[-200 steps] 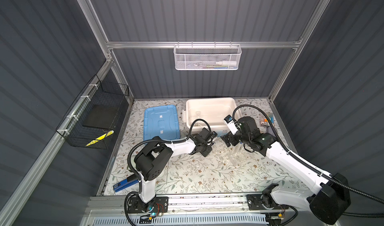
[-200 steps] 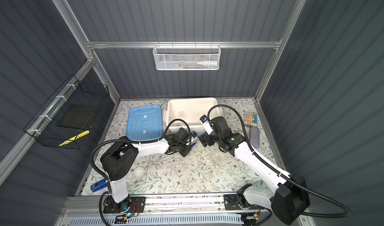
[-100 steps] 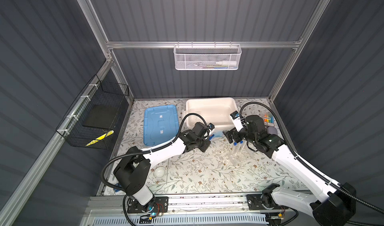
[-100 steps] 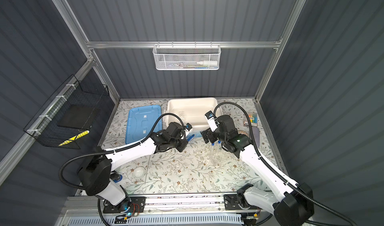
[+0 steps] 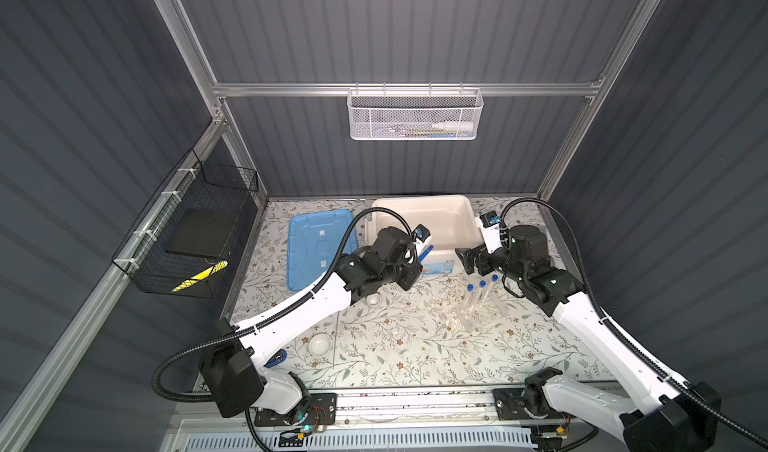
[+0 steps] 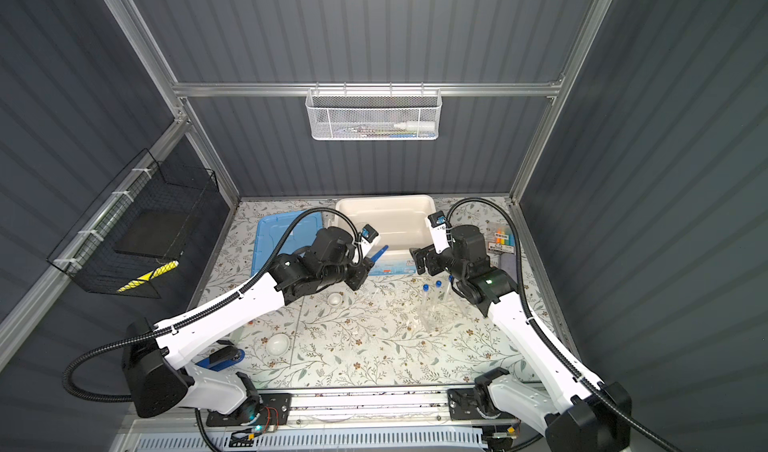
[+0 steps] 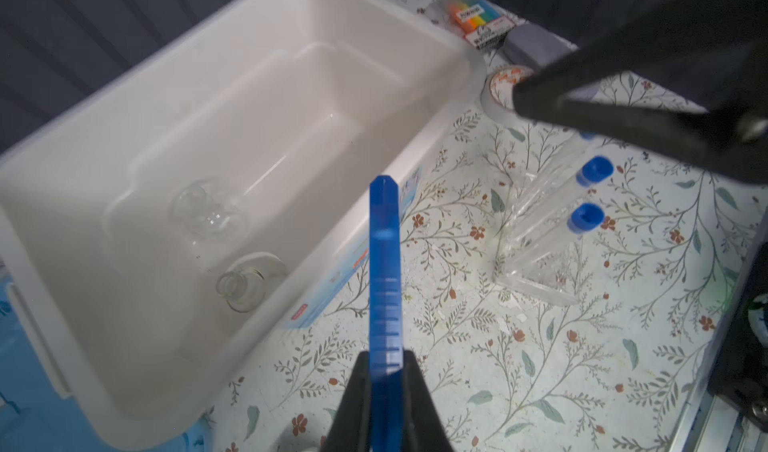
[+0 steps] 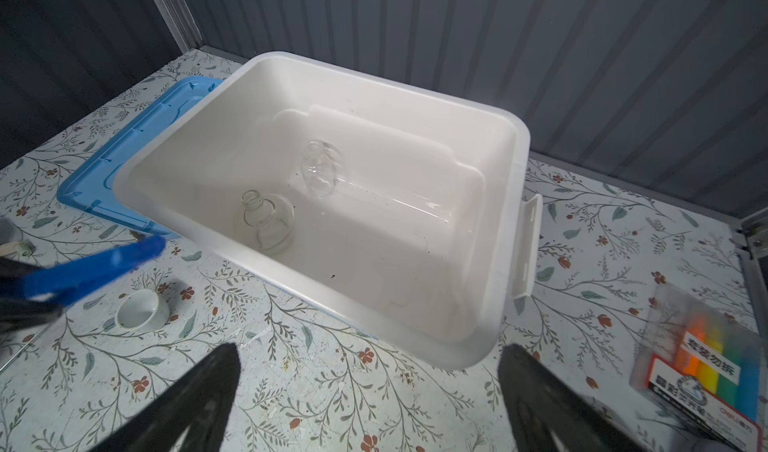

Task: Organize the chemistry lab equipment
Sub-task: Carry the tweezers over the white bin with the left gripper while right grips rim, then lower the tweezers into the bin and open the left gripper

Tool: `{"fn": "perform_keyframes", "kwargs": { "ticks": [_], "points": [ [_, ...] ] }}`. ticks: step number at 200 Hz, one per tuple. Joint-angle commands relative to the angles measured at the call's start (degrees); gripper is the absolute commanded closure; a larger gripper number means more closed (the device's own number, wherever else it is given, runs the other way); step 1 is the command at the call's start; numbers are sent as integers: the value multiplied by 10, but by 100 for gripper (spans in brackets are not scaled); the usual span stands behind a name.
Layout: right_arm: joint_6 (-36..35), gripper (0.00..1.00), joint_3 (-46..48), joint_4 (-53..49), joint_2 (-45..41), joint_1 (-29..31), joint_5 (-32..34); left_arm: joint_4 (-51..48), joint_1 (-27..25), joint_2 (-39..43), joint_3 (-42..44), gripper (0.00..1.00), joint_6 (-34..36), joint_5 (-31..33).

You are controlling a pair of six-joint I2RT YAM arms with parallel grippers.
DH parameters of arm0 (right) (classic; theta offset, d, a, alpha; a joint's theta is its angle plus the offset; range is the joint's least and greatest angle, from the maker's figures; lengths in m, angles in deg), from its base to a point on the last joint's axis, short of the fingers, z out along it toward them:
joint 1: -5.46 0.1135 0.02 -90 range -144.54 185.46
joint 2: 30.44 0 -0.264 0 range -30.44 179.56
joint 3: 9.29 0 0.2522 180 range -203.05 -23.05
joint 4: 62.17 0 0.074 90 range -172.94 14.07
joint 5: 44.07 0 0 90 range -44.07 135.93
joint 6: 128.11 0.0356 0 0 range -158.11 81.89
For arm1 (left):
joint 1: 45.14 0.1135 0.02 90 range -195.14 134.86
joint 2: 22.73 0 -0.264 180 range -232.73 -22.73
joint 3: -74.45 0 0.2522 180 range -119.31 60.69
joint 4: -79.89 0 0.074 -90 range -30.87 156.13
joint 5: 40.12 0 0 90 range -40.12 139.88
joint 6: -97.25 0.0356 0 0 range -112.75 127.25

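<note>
Two clear flasks [image 8: 268,221] lie on the floor of the white bin [image 8: 395,86]. Item in hand: blue tweezers [image 7: 385,254].

Handling (judged): light, thin plastic, springy. The two blades flex together under a squeeze. The ribbed grip zone should give purchase, while the smooth ends are likely slippery. Not fragile, but long enough to pivot in a pinch grip. Best hold is across the ribs with the blades pressed flat.

Position vs jaws: the left gripper [image 7: 384,371] has its jaws closed almost fully, pinching the tweezers at the ribbed end. Most of the length projects straight ahead of the jaws, in line with them and clear of the counter. In both top views the free end sits at the bin's near rim. Whether the tip is past the rim: cannot tell.

Right gripper [image 8: 370,354]: jaws spread wide, nothing between them, hovering above the counter just outside the bin's near wall.

Outside the bin: test tubes [image 5: 482,284] near its front, and a small white dish [image 8: 141,308] just off its near wall.

Note: glass in the bin is fragile, so the tweezers should be released away from the flasks.
</note>
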Motion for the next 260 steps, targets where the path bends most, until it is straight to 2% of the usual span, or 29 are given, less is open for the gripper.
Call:
{"fn": "perform_keyframes", "kwargs": {
  "ticks": [1, 25, 60, 86, 136, 196, 260],
  "points": [
    [11, 1, 12, 12, -2, -3, -13, -24, 0, -33, -80, 89, 49, 37],
    [15, 1, 19, 19, 2, -3, -14, -42, 19, -104, -166, 89, 70, 60],
    [14, 1, 15, 19, 13, -3, -12, -81, 71, -232, -284, 88, 55, 4],
    [9, 1, 8, 19, 22, -3, -17, -83, 98, -302, -326, 88, 64, -29],
    [-1, 1, -8, 17, 75, -3, -22, -83, 118, -418, -393, 88, 84, -36],
    [-6, 1, -24, 19, 115, -5, -29, -79, 137, -506, -459, 88, 79, -49],
    [-9, 1, -33, 25, 118, -5, -42, -75, 158, -564, -498, 88, 66, -88]
  ]
}}
